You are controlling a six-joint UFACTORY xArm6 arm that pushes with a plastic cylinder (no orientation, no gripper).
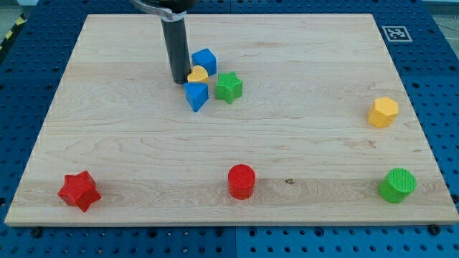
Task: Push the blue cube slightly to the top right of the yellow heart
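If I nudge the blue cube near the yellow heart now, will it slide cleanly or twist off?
The blue cube looks rigid and flat-based, so it should slide rather than roll on the smooth wooden board. It touches the yellow heart, so it may drag it along. My tip sits to the heart's left, so an off-centre push would probably spin it.

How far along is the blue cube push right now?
Mostly done, it seems: the blue cube already sits just to the top right of the yellow heart, touching or nearly so. In hand: my tip rests at the heart's left. Left: perhaps only a small nudge. A second blue block and a green star crowd the heart from below and right.
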